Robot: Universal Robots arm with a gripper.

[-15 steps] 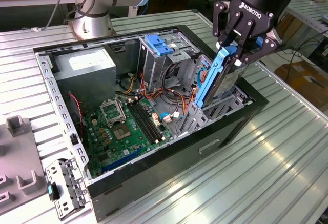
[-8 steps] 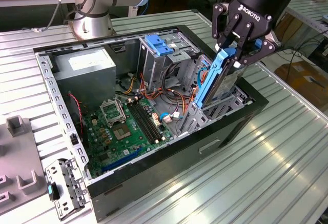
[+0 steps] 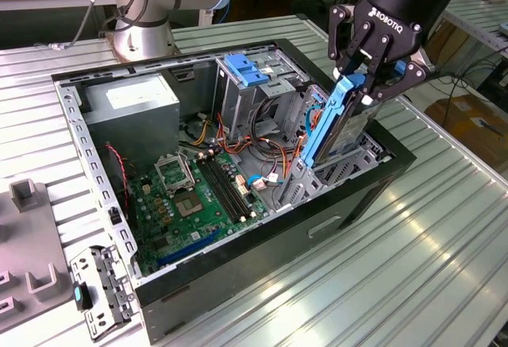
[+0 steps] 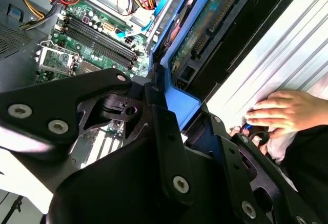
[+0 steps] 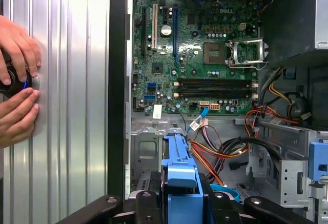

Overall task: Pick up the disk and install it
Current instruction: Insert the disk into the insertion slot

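- The hand [image 3: 367,85] is clamped tight on the top end of the disk [image 3: 337,125], gripping its blue carrier rail.
- The disk stands on edge, tilted, with its lower end down in the drive bay [image 3: 349,168] of the open PC case [image 3: 262,275] on the table [image 3: 413,267]. My guess is the angle lines the rails up with the slot.
- Writing: there's white lettering on the hand's body and a white sticker on the grey power supply [image 3: 151,113]. Not spelling either out.

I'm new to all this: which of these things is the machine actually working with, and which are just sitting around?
In the job:
black gripper, shut on the silver metal disk in blue plastic rails
open black computer case beneath it

Just sitting there:
green circuit board
grey metal box with white sticker
loose grey metal bracket on the table
a person's hands beside the case
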